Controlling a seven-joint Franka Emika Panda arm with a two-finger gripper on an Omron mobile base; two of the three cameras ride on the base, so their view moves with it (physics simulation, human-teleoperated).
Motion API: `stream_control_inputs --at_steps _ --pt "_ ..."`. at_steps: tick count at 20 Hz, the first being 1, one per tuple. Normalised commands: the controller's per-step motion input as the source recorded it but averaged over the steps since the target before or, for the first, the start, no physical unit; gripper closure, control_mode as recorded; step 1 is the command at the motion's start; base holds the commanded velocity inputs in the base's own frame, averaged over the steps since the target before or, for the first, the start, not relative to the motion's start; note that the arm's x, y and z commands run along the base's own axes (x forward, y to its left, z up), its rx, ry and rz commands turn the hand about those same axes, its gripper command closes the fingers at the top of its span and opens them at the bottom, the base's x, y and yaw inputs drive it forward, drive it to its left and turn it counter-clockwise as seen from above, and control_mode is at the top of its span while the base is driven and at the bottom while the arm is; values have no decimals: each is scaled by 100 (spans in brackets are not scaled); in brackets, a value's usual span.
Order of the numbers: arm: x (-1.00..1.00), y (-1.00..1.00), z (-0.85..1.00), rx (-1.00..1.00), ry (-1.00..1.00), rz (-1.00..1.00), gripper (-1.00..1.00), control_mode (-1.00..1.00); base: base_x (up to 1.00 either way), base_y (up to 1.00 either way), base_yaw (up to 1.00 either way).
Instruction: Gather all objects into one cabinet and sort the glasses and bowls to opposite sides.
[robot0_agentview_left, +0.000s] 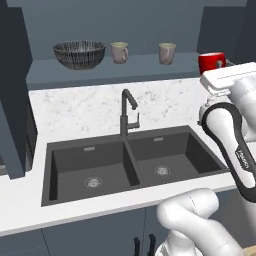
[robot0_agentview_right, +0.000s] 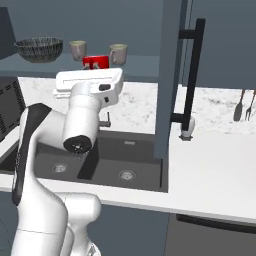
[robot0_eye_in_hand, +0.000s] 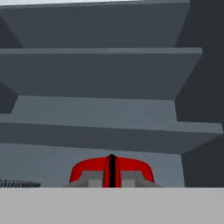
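Red cup (robot0_eye_in_hand: 111, 168) right at tool (robot0_eye_in_hand: 111, 181) tips, clamped on it by the look, held w/ shelf (robot0_agentview_left: 145, 67) behind, bowl (robot0_agentview_left: 79, 53) + 2 mugs (robot0_agentview_left: 119, 52) further left.

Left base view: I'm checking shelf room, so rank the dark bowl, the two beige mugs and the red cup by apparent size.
1. Dark bowl, clearly widest.
2. Red cup, but it sits nearer the camera and is partly hidden, so unsure.
3. Left mug and right mug look alike.
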Motion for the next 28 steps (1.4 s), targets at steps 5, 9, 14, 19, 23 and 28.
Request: stream_control_inputs --at_steps 5,9,14,19,23,28 --pt "38 -31 22 1 2 0 100 -100 0 0 0" --pt "52 -26 7 0 8 -1 100 -100 0 0 0" --pt "51 -14 3 0 9 -2 100 -100 0 0 0" --pt "53 -1 2 0 7 -5 100 -100 0 0 0" --pt "54 -8 1 0 6 -6 100 -100 0 0 0" --pt "55 -27 10 0 6 -10 100 -100 0 0 0"
